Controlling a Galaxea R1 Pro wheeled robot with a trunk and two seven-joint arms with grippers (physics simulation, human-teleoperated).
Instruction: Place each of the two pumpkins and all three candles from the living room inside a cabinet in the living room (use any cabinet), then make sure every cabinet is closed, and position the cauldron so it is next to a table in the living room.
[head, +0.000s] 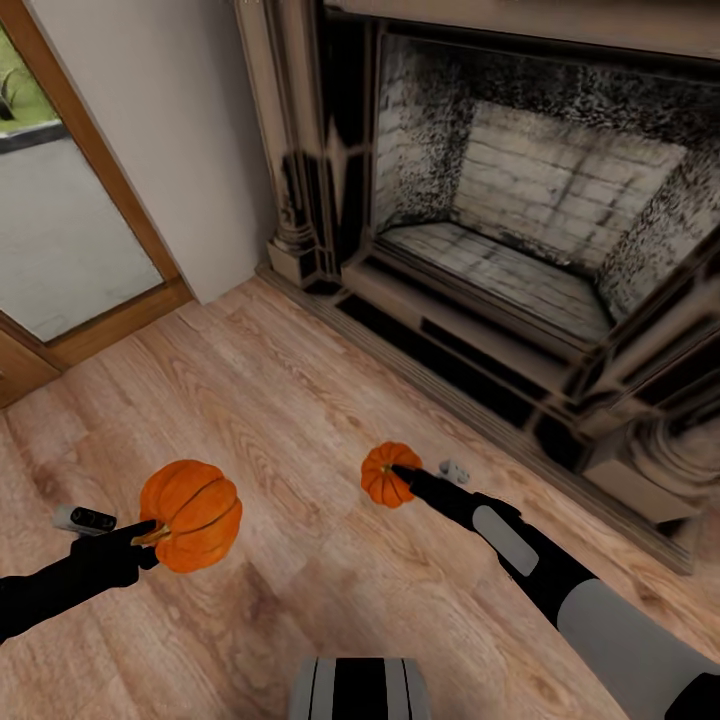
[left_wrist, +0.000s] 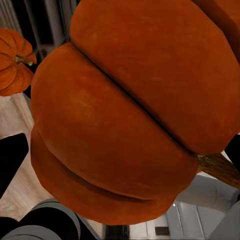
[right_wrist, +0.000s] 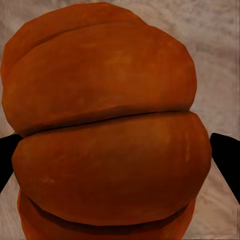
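Note:
Two orange ribbed pumpkins show in the head view over the wooden floor. The larger-looking pumpkin (head: 192, 514) hangs above the floor at the left, with my left gripper (head: 150, 530) shut on it near its stem. In the left wrist view this pumpkin (left_wrist: 130, 115) is very close, and a dark finger (left_wrist: 10, 157) touches its side. The second pumpkin (head: 385, 475) is in front of the fireplace, and my right gripper (head: 402, 472) is closed around it. In the right wrist view, dark fingers (right_wrist: 6, 160) press both sides of that pumpkin (right_wrist: 110, 130). It also appears small in the left wrist view as the second pumpkin (left_wrist: 12, 60).
A big stone fireplace (head: 520, 250) with a raised dark hearth edge (head: 450, 370) runs along the right and back. A glass door (head: 60, 230) in a wooden frame stands at the left, beside a white wall corner. Open wood floor (head: 300, 400) lies between them.

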